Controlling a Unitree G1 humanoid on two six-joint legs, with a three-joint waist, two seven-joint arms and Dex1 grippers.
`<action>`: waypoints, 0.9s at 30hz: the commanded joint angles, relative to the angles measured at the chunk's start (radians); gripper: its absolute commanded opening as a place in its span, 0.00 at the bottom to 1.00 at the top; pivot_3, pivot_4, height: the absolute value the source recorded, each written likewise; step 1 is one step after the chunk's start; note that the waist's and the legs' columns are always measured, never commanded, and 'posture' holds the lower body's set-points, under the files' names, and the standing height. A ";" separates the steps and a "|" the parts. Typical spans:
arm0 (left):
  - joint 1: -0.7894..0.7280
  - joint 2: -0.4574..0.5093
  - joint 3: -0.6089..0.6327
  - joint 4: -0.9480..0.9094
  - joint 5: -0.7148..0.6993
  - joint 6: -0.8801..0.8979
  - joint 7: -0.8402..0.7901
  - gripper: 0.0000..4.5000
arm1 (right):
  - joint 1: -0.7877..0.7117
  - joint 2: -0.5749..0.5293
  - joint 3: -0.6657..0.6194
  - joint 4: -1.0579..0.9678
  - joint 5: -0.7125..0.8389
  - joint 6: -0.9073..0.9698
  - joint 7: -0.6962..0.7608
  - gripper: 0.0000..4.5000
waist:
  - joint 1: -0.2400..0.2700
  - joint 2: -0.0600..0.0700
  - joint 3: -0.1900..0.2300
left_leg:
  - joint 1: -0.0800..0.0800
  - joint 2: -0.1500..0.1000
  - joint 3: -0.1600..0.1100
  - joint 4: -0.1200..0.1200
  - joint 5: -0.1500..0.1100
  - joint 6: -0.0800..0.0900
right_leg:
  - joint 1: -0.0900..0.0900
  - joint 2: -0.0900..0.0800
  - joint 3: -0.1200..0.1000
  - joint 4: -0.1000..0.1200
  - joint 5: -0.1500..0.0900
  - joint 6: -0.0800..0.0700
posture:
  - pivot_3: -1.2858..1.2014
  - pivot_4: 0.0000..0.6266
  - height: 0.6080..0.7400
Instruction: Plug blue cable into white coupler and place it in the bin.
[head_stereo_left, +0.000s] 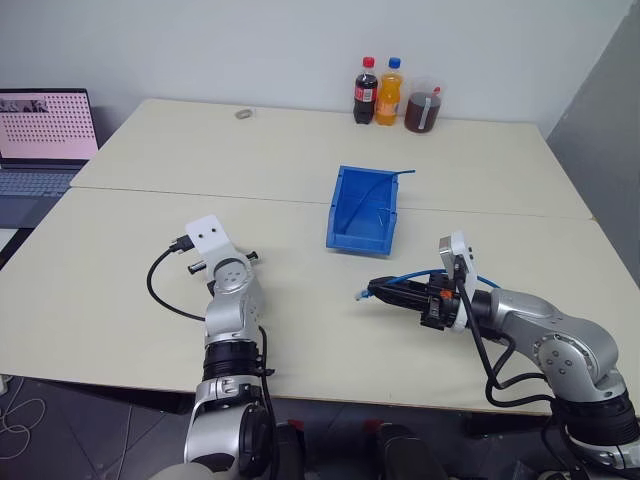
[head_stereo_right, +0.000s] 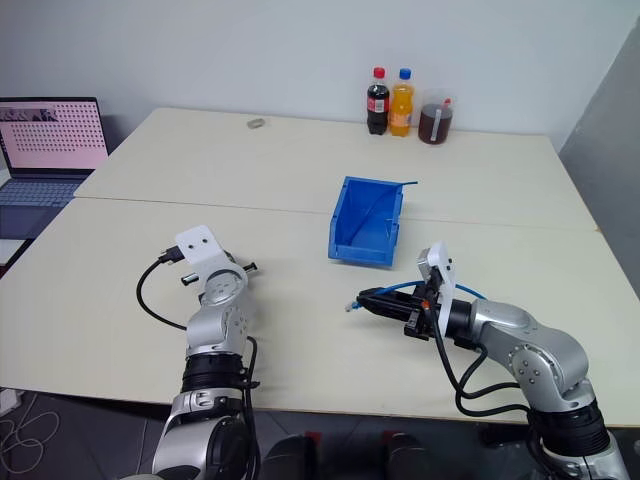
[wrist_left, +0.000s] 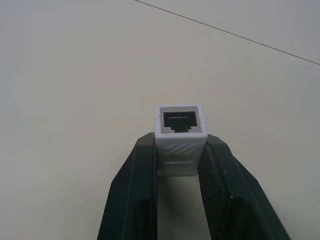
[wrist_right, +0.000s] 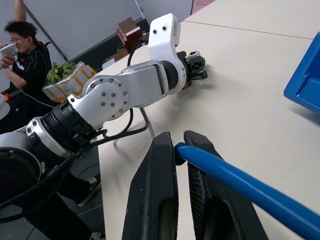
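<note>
I see my left pincer (wrist_left: 179, 150) grasping the white coupler (wrist_left: 181, 131) — right pincer (wrist_right: 181, 142) clamps the blue cable (wrist_right: 235, 182), near the bin (head_stereo_left: 362, 210).

Beige tabletop (head_stereo_right: 300, 160) bearing: blue bin (head_stereo_right: 366, 221) at centre; three drink bottles (head_stereo_right: 405, 104) at the far edge; right gripper (head_stereo_right: 372, 303) pinching the blue cable (head_stereo_right: 395, 290); laptop (head_stereo_right: 48, 140) beside it, far left.

The head's two eyes looked down over the table (head_stereo_left: 120, 300), both sharing the bin (head_stereo_left: 362, 210). Each wrist camera sat close behind its own fingers, facing along them over the table.
</note>
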 joint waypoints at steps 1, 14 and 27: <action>0.018 0.018 -0.026 -0.062 -0.007 -0.008 -0.063 0.17 | 0.002 0.001 -0.014 -0.035 -0.004 -0.020 -0.001 0.00 | 0.000 0.000 0.000 | 0.000 0.000 0.000 0.000 0.000 0.000 | 0.000 0.000 0.000 0.000 0.000 0.000 | 0.52 0.24 1.00; 0.192 0.267 -0.429 -0.410 -0.248 0.202 -0.968 0.17 | 0.146 -0.083 -0.032 -0.198 -0.064 -0.049 -0.023 0.00 | -0.003 0.000 0.000 | 0.000 0.000 0.001 0.000 0.000 0.000 | 0.000 0.000 0.000 0.000 0.000 0.000 | 0.52 0.24 1.00; 0.124 0.556 -0.700 -0.326 -0.193 -0.054 -1.663 0.17 | 0.226 -0.138 -0.070 -0.299 -0.107 -0.073 -0.077 0.00 | -0.004 0.001 0.000 | 0.001 0.001 0.002 0.000 0.000 0.000 | -0.002 0.001 0.001 0.000 -0.001 0.000 | 0.52 0.24 1.00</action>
